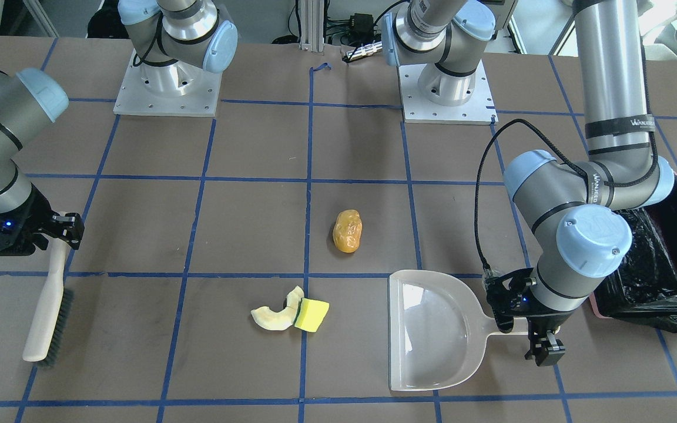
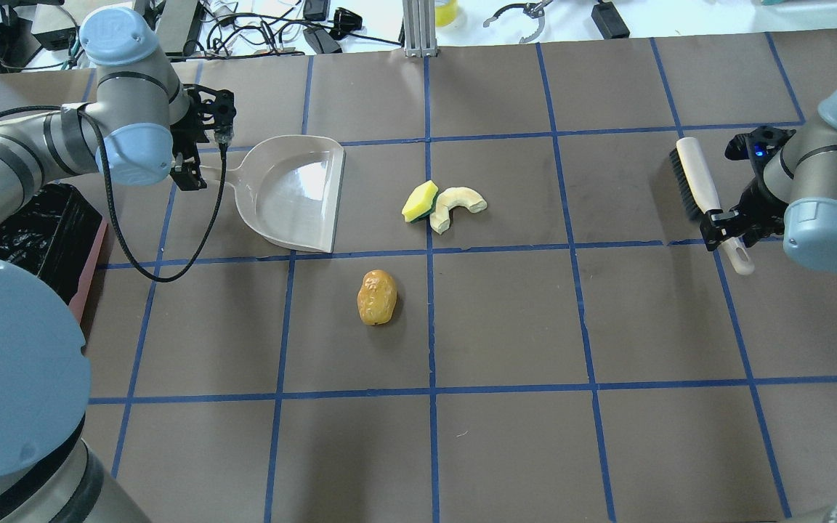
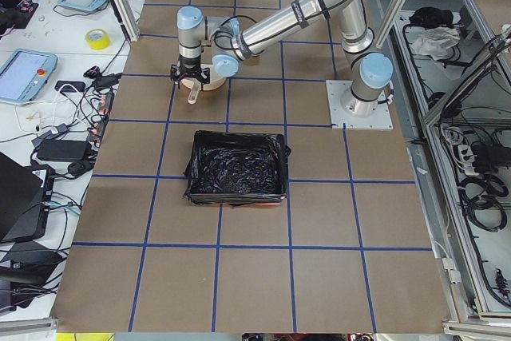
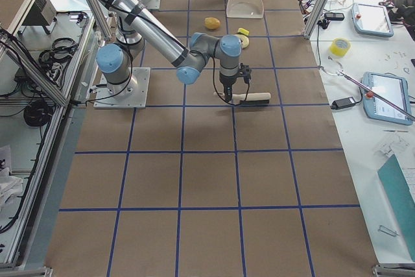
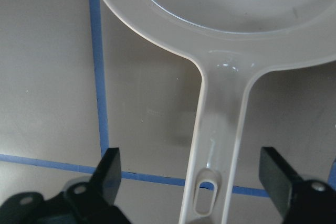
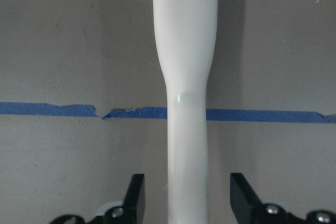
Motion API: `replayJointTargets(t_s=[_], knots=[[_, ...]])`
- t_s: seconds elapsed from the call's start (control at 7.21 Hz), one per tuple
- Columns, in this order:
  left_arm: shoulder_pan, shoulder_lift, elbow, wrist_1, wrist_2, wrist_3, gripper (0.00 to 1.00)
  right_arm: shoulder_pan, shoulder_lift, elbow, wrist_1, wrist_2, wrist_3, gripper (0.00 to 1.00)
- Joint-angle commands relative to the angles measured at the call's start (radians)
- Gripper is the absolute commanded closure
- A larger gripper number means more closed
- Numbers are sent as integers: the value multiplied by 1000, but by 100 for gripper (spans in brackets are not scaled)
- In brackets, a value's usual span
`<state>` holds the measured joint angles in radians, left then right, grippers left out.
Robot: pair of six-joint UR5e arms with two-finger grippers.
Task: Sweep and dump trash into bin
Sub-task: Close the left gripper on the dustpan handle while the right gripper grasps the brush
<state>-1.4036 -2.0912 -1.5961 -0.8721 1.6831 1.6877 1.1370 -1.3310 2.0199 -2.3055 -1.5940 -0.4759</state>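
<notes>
A pale grey dustpan lies flat on the table, its mouth toward the trash. My left gripper is open, its fingers wide on either side of the dustpan handle. A white brush lies at the far right. My right gripper is open around its handle, with gaps on both sides. The trash is a yellow sponge, a pale curved peel and an orange lumpy piece. The bin, pinkish with a black bag, stands behind the left arm.
Blue tape lines grid the brown table. The two arm bases stand at the robot's edge. The bin sits right next to the left arm's elbow. Cables and tools lie beyond the far edge.
</notes>
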Motion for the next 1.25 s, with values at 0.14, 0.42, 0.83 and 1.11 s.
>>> replayJointTargets(t_s=[0.14, 0.42, 0.83, 1.11], knots=[[28, -6, -10, -8, -48, 1, 10, -3, -1, 0, 8, 12, 0, 42], [28, -4, -15, -8, -46, 3, 51, -3, 1, 2, 14, 14, -1, 80], [28, 16, -27, -5, -42, 10, 100, -3, -7, -3, 12, 14, 0, 100], [28, 20, -50, 4, -45, 6, 100, 22, -80, -44, 103, 12, 60, 100]])
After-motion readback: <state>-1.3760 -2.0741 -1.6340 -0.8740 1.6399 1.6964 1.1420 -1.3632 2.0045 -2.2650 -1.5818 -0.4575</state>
